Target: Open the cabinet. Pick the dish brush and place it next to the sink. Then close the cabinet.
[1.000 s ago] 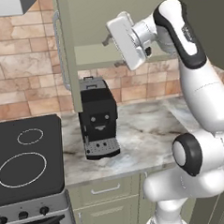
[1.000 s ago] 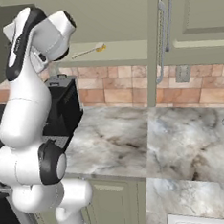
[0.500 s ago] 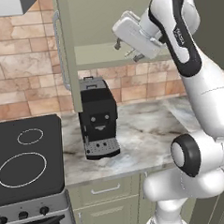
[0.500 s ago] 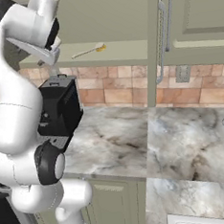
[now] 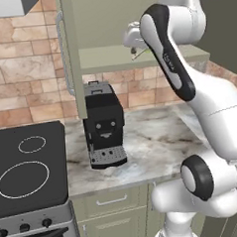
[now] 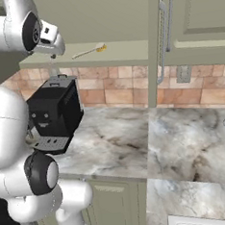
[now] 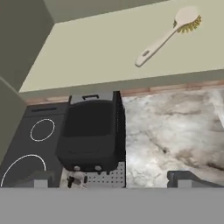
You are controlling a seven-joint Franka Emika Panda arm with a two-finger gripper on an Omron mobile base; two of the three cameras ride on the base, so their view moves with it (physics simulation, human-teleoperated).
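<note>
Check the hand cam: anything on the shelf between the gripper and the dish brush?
Nothing. In the hand view, the stretch of cabinet shelf up to the dish brush is bare. The open gripper sits off the shelf edge, over the coffee machine.

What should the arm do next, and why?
Probably reach further into the open cabinet toward the dish brush, because the brush lies untouched on the shelf, the open gripper holds nothing, and it hangs at the shelf's front edge, off to one side of the brush.

Hand (image 6: pixel 52 47) swung from pointing sideways to pointing down, nearer cabinet (image 6: pixel 128 50) shelf front.
</note>
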